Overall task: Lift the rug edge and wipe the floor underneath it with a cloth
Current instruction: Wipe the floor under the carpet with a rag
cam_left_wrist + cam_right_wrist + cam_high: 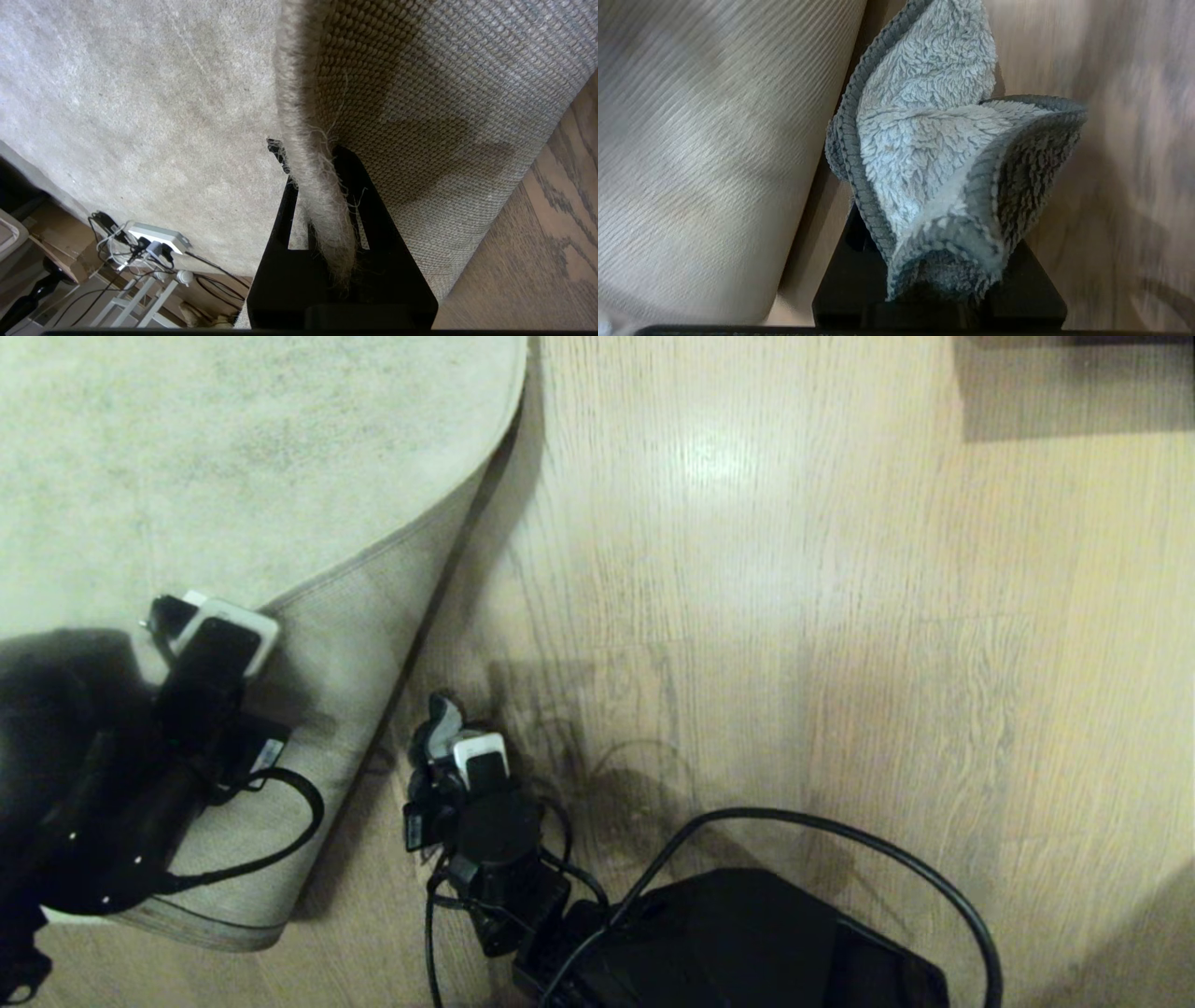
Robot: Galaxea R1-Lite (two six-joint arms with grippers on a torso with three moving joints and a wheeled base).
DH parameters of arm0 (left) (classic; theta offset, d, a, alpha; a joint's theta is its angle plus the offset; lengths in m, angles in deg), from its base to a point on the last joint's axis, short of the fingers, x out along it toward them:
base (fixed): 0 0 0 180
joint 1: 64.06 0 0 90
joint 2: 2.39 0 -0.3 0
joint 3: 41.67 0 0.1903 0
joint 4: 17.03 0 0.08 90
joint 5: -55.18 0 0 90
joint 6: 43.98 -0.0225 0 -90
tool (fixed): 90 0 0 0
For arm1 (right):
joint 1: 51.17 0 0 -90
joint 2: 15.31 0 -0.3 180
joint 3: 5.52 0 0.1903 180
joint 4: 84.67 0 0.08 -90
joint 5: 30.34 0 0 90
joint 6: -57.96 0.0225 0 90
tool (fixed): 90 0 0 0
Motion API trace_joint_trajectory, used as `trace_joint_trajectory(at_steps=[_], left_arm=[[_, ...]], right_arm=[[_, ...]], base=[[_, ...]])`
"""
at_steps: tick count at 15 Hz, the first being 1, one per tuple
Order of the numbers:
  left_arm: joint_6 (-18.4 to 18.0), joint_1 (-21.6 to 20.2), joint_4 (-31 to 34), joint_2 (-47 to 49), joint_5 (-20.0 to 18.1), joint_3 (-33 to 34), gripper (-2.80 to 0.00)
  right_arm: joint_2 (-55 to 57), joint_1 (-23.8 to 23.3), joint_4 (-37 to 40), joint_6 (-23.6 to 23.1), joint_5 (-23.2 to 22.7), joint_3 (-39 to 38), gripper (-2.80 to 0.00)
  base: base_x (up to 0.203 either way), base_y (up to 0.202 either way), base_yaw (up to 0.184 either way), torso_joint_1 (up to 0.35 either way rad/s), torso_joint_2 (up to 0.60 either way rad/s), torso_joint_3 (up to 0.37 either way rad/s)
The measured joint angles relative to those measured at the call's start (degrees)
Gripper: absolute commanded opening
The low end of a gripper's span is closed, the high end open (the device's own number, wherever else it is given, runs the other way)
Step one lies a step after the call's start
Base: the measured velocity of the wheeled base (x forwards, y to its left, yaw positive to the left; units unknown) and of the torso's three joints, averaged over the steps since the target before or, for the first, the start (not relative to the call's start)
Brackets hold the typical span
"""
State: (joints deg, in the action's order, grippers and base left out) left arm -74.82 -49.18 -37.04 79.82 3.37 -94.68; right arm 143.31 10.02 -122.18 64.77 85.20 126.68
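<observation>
Pinching the pale grey-beige short-pile rug edge (312, 205) and folding it back, the left gripper (191, 616) is baring light wood-grain floor (747, 616); beside that edge, the right gripper (446, 733) is clamping a fluffy grey-green cloth (934, 172) for wiping.

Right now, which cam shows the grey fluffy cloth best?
Right wrist view: the grey fluffy microfibre cloth fills it, pinched in the right claw. Head view shows only a small grey tuft. Left wrist view shows none.
</observation>
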Motion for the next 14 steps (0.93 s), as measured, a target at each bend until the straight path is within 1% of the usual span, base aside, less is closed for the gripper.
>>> trace_joint_trajectory(at_steps=[4,8,14], left_arm=[[0.09,-0.03,0.06,0.01,0.00,0.27,-2.80],[0.07,-0.03,0.00,0.00,-0.01,0.91,-2.80],[0.14,-0.03,-0.01,-0.11,-0.02,1.51,-2.80]], right_arm=[[2.21,-4.33,-0.89,-0.10,0.17,2.52,-2.80],[0.71,-7.89,-3.01,-0.56,0.01,2.78,-2.80],[-5.56,-9.19,-2.96,-1.51,0.80,2.75,-2.80]], base=[[0.000,0.000,0.000,0.000,0.00,0.000],[0.000,0.000,0.000,0.000,0.00,0.000],[0.000,0.000,0.000,0.000,0.00,0.000]])
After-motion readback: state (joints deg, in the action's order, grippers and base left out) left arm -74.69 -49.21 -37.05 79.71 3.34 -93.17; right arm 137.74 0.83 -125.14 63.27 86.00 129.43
